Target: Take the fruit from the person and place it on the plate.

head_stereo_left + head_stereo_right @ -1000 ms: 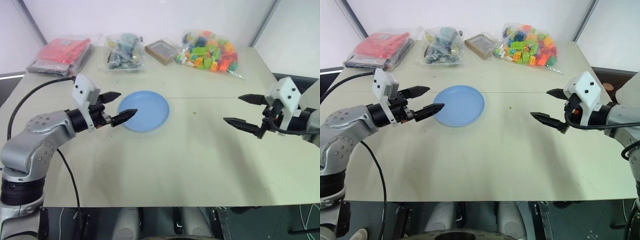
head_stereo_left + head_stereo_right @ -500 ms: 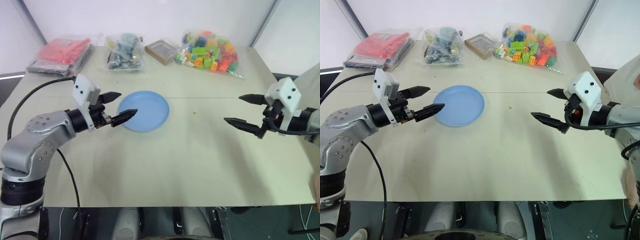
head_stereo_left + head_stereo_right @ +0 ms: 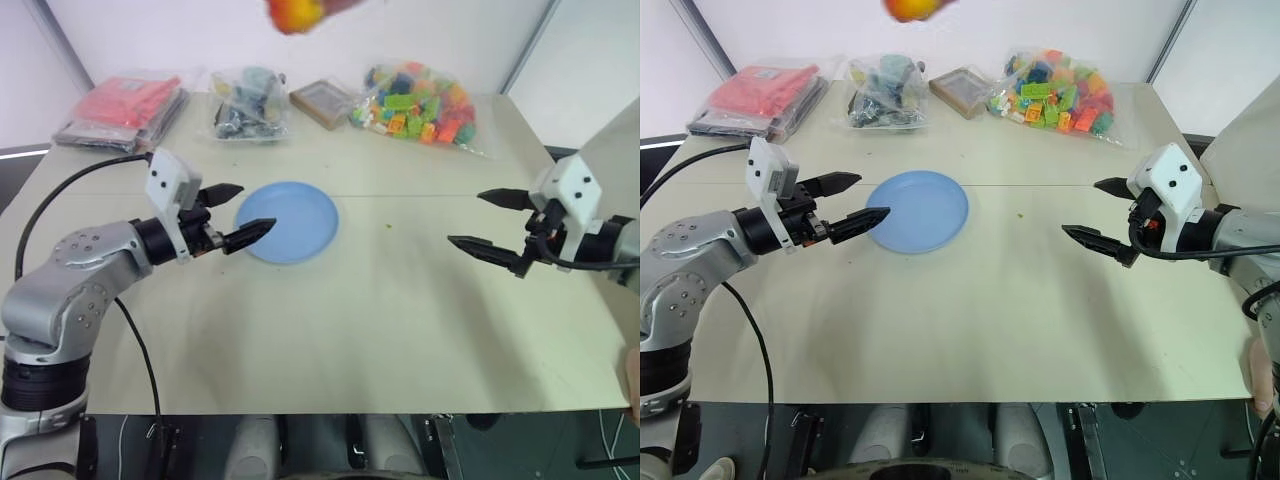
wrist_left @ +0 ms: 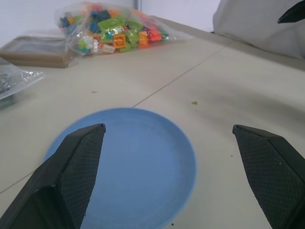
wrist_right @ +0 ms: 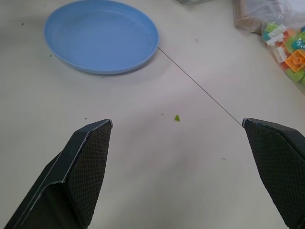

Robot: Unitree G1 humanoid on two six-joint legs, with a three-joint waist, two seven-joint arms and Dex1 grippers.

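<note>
Fruit (image 3: 294, 13) cut off at the top edge, blurred, yellow-orange with red; holder hard to make out. High above the far end of the table (image 3: 400, 320), well apart from the plate (image 3: 288, 222). Left gripper (image 3: 240, 213) beside plate, wide open, empty. Right gripper (image 3: 492, 222) likewise wide open, empty.

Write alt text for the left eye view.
A fruit enters at the top edge, above a table where both grippers, left and right, hover with fingers open. A blue plate sits beside the left gripper; bags line the far edge.
</note>
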